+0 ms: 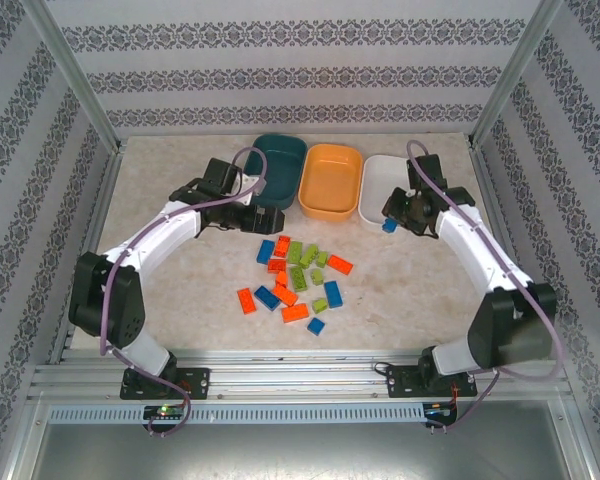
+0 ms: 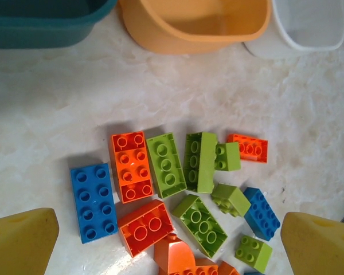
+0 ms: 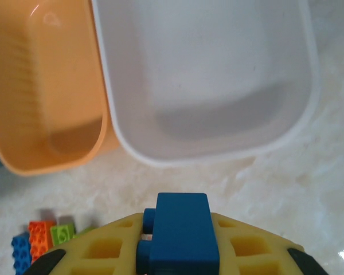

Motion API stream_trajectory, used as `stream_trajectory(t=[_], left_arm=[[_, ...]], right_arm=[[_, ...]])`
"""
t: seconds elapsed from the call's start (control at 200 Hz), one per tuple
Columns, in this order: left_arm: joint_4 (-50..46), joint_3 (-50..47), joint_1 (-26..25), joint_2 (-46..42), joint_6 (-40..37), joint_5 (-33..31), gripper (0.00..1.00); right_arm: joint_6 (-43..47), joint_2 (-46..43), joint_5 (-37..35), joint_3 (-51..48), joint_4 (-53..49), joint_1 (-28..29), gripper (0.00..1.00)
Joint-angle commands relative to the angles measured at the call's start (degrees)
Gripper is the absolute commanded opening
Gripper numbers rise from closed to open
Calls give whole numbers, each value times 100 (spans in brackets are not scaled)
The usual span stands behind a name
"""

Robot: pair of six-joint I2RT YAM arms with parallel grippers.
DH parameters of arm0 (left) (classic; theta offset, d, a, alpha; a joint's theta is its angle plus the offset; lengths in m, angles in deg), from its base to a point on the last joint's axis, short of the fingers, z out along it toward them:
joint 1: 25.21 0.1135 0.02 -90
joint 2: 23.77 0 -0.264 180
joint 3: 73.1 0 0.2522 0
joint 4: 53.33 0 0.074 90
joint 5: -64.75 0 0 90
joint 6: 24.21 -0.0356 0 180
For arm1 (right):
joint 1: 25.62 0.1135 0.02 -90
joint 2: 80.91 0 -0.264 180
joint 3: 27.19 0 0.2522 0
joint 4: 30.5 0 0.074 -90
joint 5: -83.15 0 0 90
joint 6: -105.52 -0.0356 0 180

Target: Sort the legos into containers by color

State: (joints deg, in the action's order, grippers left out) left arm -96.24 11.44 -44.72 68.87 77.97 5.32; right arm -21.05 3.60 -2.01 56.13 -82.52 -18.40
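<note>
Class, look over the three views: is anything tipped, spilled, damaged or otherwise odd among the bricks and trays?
Only one small thing. One lime green brick lies tipped on its side, while others sit studs-up or upside down. Nothing looks spilled or damaged. The right end effector grips a blue brick.

2 arms of 1 build; the left arm [image 1: 155, 240], at the left of the top view, and the right arm [image 1: 475, 250], at the right, have white rounded link shells between chunky black joint housings; a grey-purple cable [image 1: 103, 315] loops along each; the black bases [image 1: 152, 378] sit near the bottom of the frame, with a small green light [image 1: 163, 410] below the left one; in the wrist views the left fingers [image 2: 20, 243] are plain yellow wedges in the lower corners; the right fingers [image 3: 103, 249] are yellow with rectangular recesses, with black parts at the bottom corners.
</note>
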Motion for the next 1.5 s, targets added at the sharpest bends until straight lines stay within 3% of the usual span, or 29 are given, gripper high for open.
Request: stream_trajectory(t=[0.0, 0.375, 0.495, 0.784, 0.954, 1.049, 1.204, 1.344, 1.494], left_arm=[[473, -218, -37, -36, -173, 213, 100], [146, -93, -32, -75, -540, 14, 100], [94, -65, -29, -71, -591, 29, 100], [67, -46, -27, -80, -612, 56, 100], [58, -46, -32, -116, -612, 68, 100], [37, -30, -28, -117, -637, 56, 100], [33, -30, -27, -128, -645, 78, 100], [26, -9, -21, -146, -660, 51, 100], [-27, -21, 4, -152, -698, -31, 100]], right_arm=[[382, 570, -224, 464, 26, -171, 16], [667, 2611, -16, 1672, -39, -300, 14], [692, 2924, 80, 1857, -107, -300, 18], [899, 2631, 4, 2001, -304, -344, 51], [1197, 1569, 131, 1541, -268, -257, 56], [1744, 648, 425, 815, 54, 131, 54], [2900, -282, 299, -157, 137, 1342, 51], [4195, -455, 26, -750, 322, 2294, 54], [4963, -66, -114, -848, 216, 2607, 58]])
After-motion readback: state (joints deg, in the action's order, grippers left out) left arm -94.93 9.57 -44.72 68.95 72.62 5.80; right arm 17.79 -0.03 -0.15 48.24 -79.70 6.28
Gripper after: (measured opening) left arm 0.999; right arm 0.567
